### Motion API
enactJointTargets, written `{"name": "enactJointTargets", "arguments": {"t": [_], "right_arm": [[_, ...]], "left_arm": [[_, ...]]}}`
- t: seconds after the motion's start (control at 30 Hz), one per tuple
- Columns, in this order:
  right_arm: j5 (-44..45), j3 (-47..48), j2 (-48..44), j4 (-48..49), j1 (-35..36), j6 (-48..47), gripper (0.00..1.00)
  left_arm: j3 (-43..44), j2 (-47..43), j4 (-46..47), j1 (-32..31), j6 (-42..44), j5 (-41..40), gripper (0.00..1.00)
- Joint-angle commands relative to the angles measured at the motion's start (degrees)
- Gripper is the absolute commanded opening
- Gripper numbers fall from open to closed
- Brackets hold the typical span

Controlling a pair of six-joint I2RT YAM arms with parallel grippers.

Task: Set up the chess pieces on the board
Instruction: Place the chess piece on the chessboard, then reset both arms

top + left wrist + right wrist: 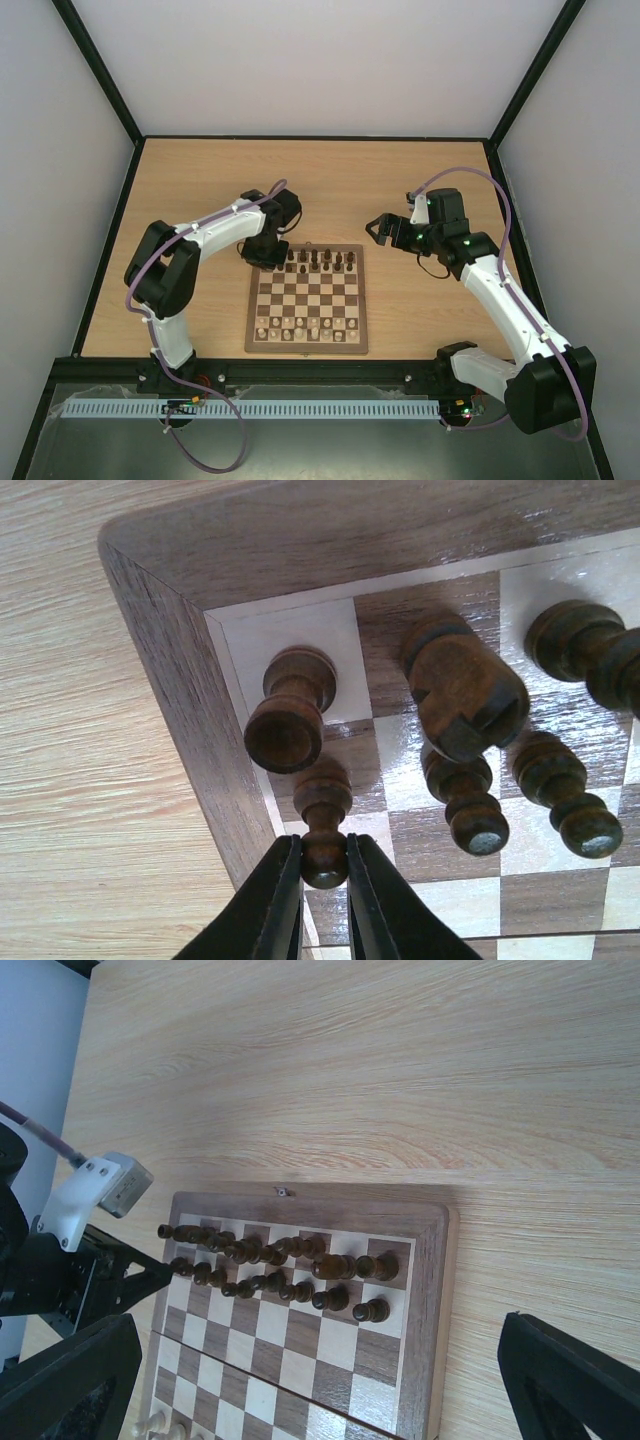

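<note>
Pinching the round head of 1 dark pawn point(322, 798) with the left gripper point(325, 868), black fingers point(280, 905) nearly together on either side of it. Found at the far-left corner of the board point(180, 710), in the 2nd row from the far edge, just in front of the corner rook point(290, 715). Cannot tell whether the base rests on the wood or hangs just above it.

To finish well, probably: settle straight down until the base sits flat, centred on its own square and off the line between squares. Keep it upright. Part the fingers only slightly, then rise vertically. Avoid any sideways drift, which risks brushing the rook behind or the neighbouring pawn point(465, 800) to the right.

Seen from above, reaching with the left arm point(200, 235) from the near-left base: elbow folded high, forearm stretched across to that corner, wrist tipped down over the dark chess pieces point(315, 260).

Holding the right arm point(500, 290) out along the right side, with the right gripper point(378, 232) over bare table point(200, 180) near the board's far-right corner. Spread wide, gripping nothing, wrist camera facing the 2 dark rows.
</note>
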Motion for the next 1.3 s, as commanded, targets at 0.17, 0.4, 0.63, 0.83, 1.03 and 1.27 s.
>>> {"name": "enactJointTargets", "arguments": {"t": [0.17,0.4,0.63,0.83,1.03,1.27], "right_arm": [[-1.0,-0.7,-0.9,0.2,0.1,-0.6,0.99],[-1.5,-1.0,-1.1,0.4,0.1,-0.5,0.99],[-1.5,-1.0,-1.2,0.3,0.2,-0.5,0.99],[-0.5,-1.0,-0.8,0.4,0.1,-0.6,0.99],[2.9,-1.3,-0.6,1.7,0.1,-0.7,0.99],[9.1,-4.6,-2.1,5.9,0.1,-1.8,0.99]], "left_arm": [[0.7,1.3,0.0,0.5,0.8,-0.9,0.21],[1.3,0.9,-0.5,0.6,0.4,-1.3,0.25],[6.1,-4.5,-4.7,0.5,-0.7,-2.4,0.34],[7.3,-17.0,-3.4,0.4,-3.6,-3.2,0.44],[-2.8,-32.7,11.2,-0.5,-9.2,-1.9,0.95],[-13.4,-43.4,23.6,-4.1,-14.8,-15.0,0.99]]}}
